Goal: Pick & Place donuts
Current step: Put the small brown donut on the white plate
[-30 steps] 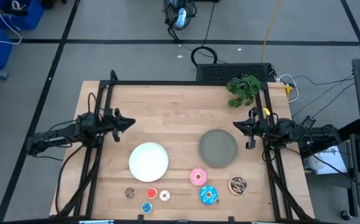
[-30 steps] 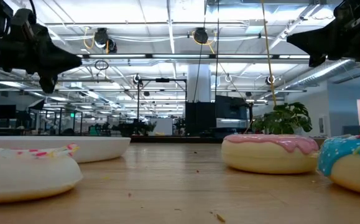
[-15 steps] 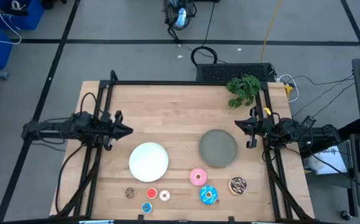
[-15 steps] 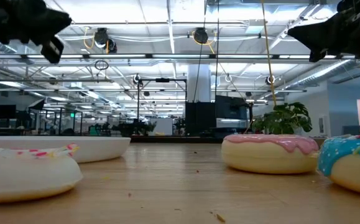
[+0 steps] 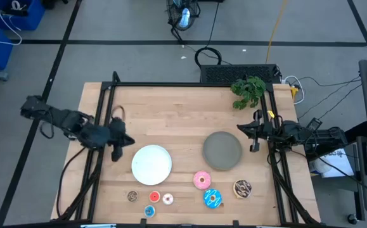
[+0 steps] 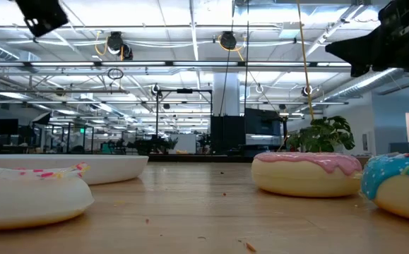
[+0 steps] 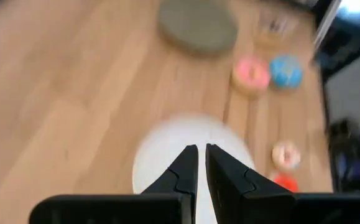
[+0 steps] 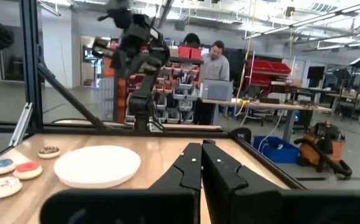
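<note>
High view: plant (image 5: 248, 92) beyond grey plate (image 5: 222, 151).

Bright, even light from ceiling strip lamps (image 6: 190, 67); faint shadows on the table (image 5: 170, 120). The left wrist view is motion-blurred.

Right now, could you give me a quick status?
Left pincer shut, beside white plate. Right pincer shut, parked. Donuts untouched. Nothing blocking.
</note>
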Motion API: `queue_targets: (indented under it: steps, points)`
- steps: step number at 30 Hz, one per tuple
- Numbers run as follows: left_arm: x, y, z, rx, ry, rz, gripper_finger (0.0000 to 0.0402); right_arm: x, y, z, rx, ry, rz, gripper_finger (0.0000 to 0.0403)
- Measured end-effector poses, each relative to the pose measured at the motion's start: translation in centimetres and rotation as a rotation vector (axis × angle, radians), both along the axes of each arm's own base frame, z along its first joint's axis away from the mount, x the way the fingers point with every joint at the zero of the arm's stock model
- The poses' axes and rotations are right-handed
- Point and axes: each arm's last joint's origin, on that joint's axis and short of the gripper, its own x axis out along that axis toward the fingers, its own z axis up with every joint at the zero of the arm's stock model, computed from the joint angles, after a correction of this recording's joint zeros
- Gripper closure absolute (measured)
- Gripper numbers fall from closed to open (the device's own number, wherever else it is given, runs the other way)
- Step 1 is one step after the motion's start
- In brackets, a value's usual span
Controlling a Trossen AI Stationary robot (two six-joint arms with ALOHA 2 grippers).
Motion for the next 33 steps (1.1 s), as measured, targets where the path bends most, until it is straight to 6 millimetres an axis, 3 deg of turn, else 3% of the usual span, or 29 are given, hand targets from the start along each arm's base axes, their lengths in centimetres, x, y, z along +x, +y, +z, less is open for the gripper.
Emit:
queue_targets:
  steps: [10,20,27,33]
  points:
    - [3.3,-6.9,0.6,-0.054,0.218,-0.088,0.0366,0.0,0.2,-0.1,0.041,-0.001,0.06,0.0403]
    - [5.1,-12.6,-4.0,-0.084,0.517,-0.09,0.0359,0.1,0.1,-0.2,0.106,0.004,0.066,0.0403]
    - [5.3,-15.8,-7.9,-0.037,0.677,-0.161,0.0278,0.0,0.0,-0.1,0.134,-0.013,0.018,0.0403]
    - [5.8,-16.9,-9.7,-0.085,0.756,-0.128,0.018,0.0,0.0,-0.1,0.143,-0.014,0.02,0.0403]
